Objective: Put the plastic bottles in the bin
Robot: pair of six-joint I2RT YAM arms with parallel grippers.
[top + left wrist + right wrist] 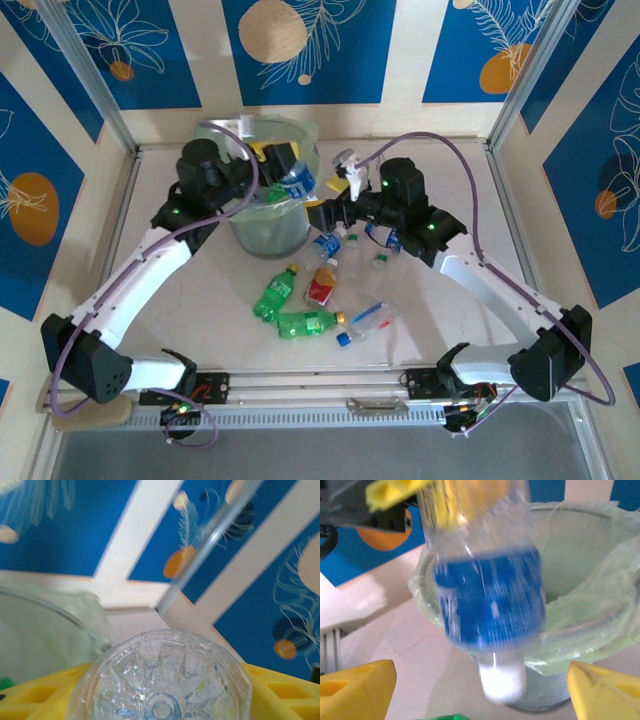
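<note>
Top external view: on the worktop about eight bottles lie loose near the bin, so most of the job seems left; what the bin holds is hard to make out. Over its rim the left end effector grips a blue-labelled bottle; the right end effector stands open, empty.

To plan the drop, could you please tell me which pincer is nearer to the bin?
Left. The left pincer hangs over the bin, gripping a blue-labelled bottle; the right pincer stands open beside the bin, to its right.
</note>
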